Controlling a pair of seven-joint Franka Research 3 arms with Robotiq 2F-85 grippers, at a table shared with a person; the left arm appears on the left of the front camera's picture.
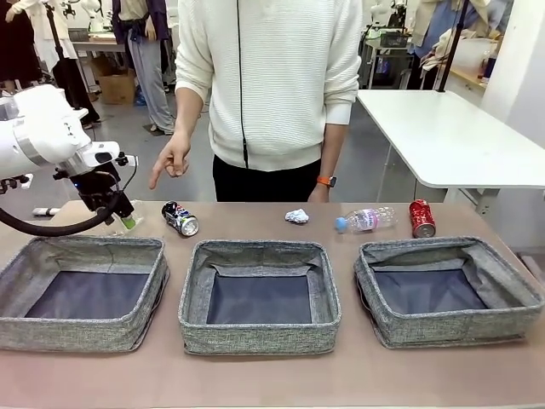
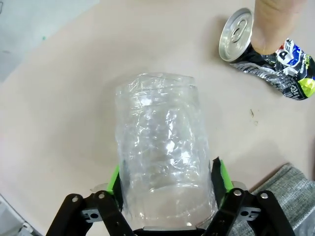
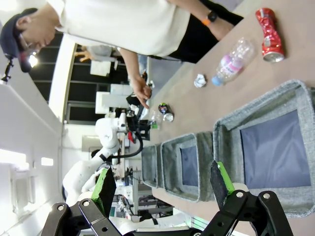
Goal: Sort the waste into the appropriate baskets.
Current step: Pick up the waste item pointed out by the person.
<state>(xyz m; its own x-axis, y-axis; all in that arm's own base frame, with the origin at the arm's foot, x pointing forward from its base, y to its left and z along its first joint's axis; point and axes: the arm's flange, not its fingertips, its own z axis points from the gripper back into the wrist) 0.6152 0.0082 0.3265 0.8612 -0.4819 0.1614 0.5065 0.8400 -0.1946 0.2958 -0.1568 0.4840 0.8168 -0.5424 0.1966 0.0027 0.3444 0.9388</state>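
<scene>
Green pads [image 2: 220,174] of the left gripper [image 2: 166,184] clamp both sides of the clear plastic cup [image 2: 160,142], centre of the left wrist frame, with the leftmost basket's [image 2: 290,184] corner at lower right. Its thin, crinkled walls could buckle and slip free. Upper right, the person's finger [image 2: 270,24] near the crushed printed can [image 2: 275,66] could get knocked. The right gripper [image 3: 162,184] gapes wide, empty.

Left gripper [image 2: 167,181] is gripping a crinkled clear plastic cup [image 2: 160,142], green pads [image 2: 222,174] pressing on both its sides above the tan table [image 2: 59,108]. Far right, a dented dark blue-white can [image 2: 268,64] is lying sideways, a person's finger [image 2: 271,24] hovering near it. Near right, a grey basket [image 2: 291,189] corner is showing.
</scene>
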